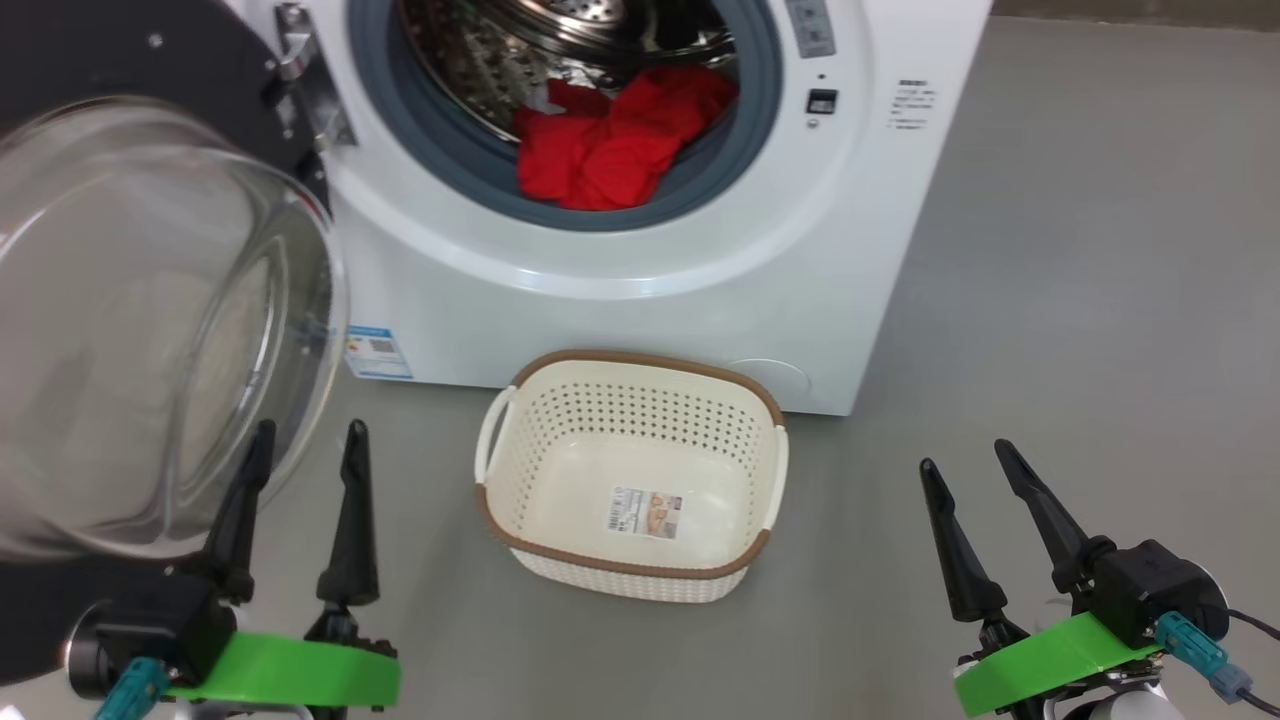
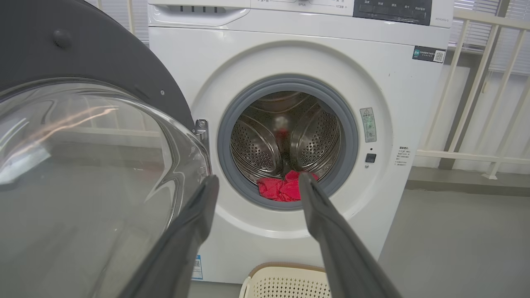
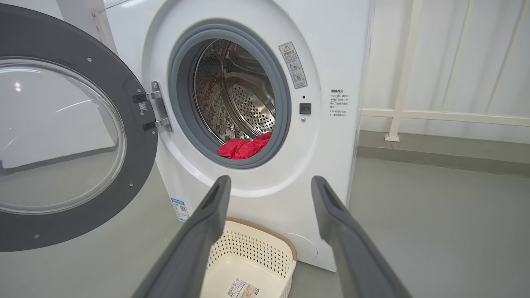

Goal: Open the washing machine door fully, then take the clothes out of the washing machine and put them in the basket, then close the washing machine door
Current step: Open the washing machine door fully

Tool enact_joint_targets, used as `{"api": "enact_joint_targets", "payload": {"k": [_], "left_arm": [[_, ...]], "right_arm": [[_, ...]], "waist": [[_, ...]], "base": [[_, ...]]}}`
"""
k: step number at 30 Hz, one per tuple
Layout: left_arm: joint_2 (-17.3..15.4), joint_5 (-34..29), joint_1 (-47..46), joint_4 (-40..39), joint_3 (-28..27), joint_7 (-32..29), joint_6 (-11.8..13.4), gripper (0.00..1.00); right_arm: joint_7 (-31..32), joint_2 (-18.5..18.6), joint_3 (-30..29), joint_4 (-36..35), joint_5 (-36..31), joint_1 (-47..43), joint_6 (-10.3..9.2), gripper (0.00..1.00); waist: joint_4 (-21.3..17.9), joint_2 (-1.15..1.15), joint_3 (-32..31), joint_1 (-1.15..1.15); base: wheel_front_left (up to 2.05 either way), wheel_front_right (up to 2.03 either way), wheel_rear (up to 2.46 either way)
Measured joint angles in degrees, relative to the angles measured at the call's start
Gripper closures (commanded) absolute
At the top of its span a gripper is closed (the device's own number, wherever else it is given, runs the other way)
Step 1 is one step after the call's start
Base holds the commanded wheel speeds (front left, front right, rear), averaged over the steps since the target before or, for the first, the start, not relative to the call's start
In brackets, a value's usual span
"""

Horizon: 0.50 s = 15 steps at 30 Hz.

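The white washing machine point(image 1: 620, 320) stands ahead with its door point(image 1: 150, 320) swung wide open to the left, glass bowl bulging toward me. Red clothes point(image 1: 610, 140) lie at the front lip of the steel drum, also seen as clothes point(image 2: 283, 188) and clothes point(image 3: 244, 148). The cream basket point(image 1: 500, 520) sits on the floor right in front of the machine and holds no clothes. My left gripper point(image 1: 305, 445) hangs open low at the left, beside the door's glass. My right gripper point(image 1: 965, 458) is open low at the right, over bare floor.
Grey floor point(image 1: 1080, 300) stretches to the right of the machine. A white railing point(image 3: 434, 116) runs along the wall behind and to the right. The open door point(image 3: 62, 132) takes up the space left of the machine.
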<state>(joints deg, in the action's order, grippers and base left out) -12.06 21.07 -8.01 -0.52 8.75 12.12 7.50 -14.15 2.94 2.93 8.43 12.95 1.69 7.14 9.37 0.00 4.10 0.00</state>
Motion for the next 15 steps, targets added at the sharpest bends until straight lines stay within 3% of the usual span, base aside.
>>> {"api": "enact_joint_targets", "payload": {"k": [11, 15], "left_arm": [[-0.2, -0.2, 2.5, -1.3, 1.2, 1.3, -2.1, 0.00], [0.6, 2.4, 4.4, -1.2, 0.9, 1.6, -3.1, 0.00]], "right_arm": [[-0.2, 0.0, 0.0, -0.3, 0.7, 0.6, 0.00, 0.00], [-0.3, 0.0, -0.4, -2.5, 0.6, 0.9, 0.00, 0.00]], "waist": [[-6.5, 0.00, 0.3, 0.00], [-8.4, 0.00, 0.4, 0.00]], "base": [[0.00, 0.00, 0.00], [0.00, 0.00, 0.00]]}}
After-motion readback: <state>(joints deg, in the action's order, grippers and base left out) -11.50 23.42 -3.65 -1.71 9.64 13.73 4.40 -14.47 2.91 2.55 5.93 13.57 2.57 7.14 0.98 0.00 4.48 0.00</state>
